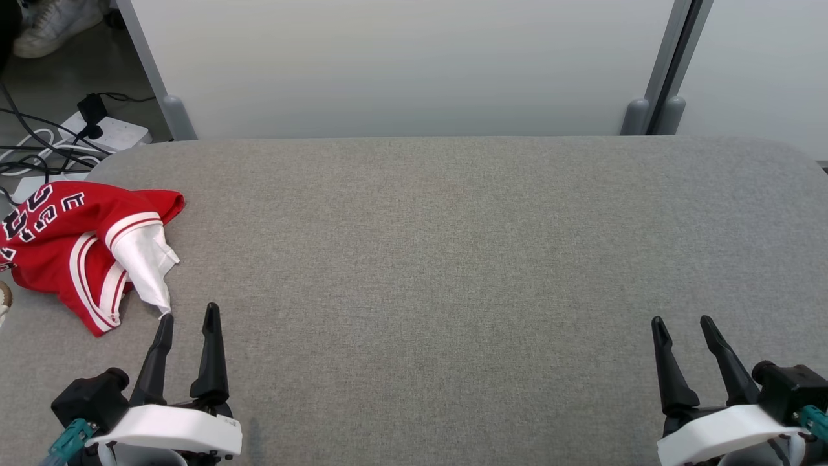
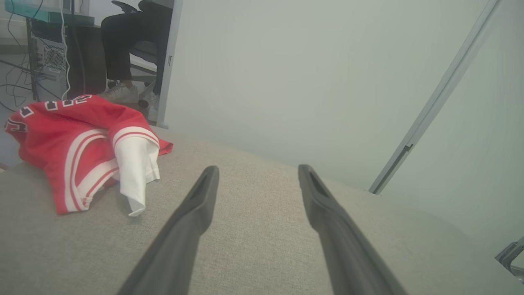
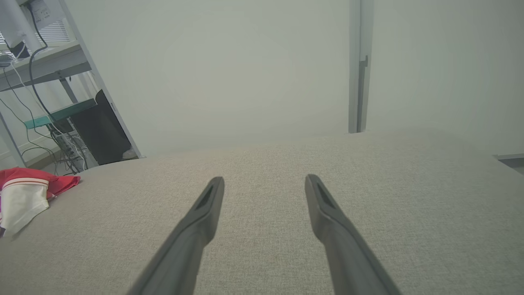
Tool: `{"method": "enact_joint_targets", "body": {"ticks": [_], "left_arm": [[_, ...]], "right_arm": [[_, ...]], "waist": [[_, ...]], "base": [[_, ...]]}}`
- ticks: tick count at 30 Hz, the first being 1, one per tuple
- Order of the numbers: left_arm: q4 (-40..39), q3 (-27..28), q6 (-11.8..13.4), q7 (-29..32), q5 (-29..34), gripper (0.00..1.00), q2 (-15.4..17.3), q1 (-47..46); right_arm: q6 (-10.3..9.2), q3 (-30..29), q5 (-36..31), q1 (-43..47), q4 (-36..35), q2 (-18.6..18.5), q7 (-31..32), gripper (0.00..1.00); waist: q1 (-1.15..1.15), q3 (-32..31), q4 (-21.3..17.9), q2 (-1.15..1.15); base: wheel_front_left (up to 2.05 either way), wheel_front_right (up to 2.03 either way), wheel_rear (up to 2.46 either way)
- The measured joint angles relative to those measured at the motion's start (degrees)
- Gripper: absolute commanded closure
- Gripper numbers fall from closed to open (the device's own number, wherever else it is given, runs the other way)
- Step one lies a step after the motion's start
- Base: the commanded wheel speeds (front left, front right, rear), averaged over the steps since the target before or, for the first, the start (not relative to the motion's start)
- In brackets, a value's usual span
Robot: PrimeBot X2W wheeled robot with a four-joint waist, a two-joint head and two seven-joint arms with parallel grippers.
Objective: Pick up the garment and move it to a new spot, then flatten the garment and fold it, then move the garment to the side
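Note:
The garment (image 1: 71,243) is a crumpled red jersey with white stripes, dark lettering and a white sleeve, bunched at the far left edge of the grey fabric table (image 1: 453,259). In the left wrist view the garment (image 2: 82,147) lies ahead and to the left of the fingers. My left gripper (image 1: 187,312) stands open at the lower left, its fingertips just right of the sleeve's white tip, with nothing between them. At the lower right my right gripper (image 1: 682,320) is open and empty, far from the jersey. The right wrist view catches the garment (image 3: 28,192) at its left edge.
Pale partition panels (image 1: 401,65) stand right behind the table. Off the left corner, a power strip and cables (image 1: 77,136) lie on the floor. A person's shoe (image 1: 55,26) shows at the top left, and a seated person's legs (image 2: 123,45) beyond the table.

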Motion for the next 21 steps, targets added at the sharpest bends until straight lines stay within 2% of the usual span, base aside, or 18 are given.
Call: {"method": "enact_joint_targets", "body": {"ticks": [21], "left_arm": [[4.06, -1.07, -1.00, -3.45, 11.58, 0.00, -0.31, 0.01]], "right_arm": [[0.01, -0.83, -11.21, 0.71, -0.76, 0.24, -3.36, 0.00]], "waist": [[0.00, -0.22, 0.12, 0.00]], "base": [[0.00, 0.00, 0.00]]}}
